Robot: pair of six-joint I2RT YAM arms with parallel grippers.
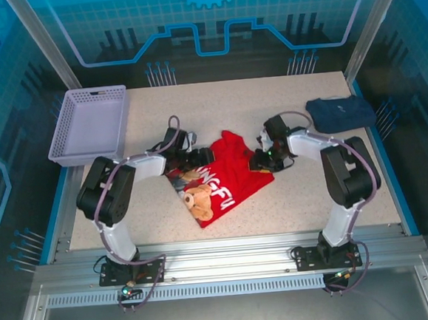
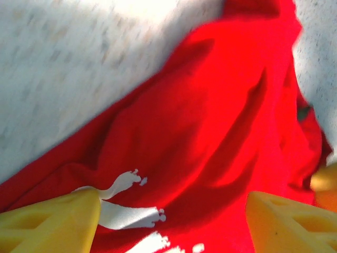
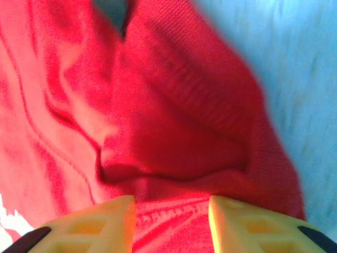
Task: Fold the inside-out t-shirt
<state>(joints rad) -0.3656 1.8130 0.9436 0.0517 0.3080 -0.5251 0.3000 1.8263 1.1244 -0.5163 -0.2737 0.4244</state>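
Left pincer (image 2: 174,211) is spread wide and hangs low over the shirt (image 1: 226,177), right at the shirt's left edge. Its yellow fingers (image 2: 47,224) stand well apart with red cloth lying loose underneath, so as far as I can see it isn't holding anything. A few white bits of the print sit just beside the left finger.

Right pincer (image 3: 171,211) is at the shirt's right edge, and its gap is a lot narrower. A stitched hem of the shirt sits in the gap between the two tips, and a puffy fold of cloth bunches up just past them. Honestly can't tell if it's actually pinching that hem or just sitting around it.

The shirt itself lies rumpled on the tabletop (image 1: 232,107) between the two pincers. The print faces up on its near-left part, with a little tan bear (image 1: 199,202) and white letters.

Other stuff: a folded navy garment (image 1: 340,111) is well apart from the shirt, off to its far right. A pale lilac basket (image 1: 92,121) sits well off to the shirt's far left.
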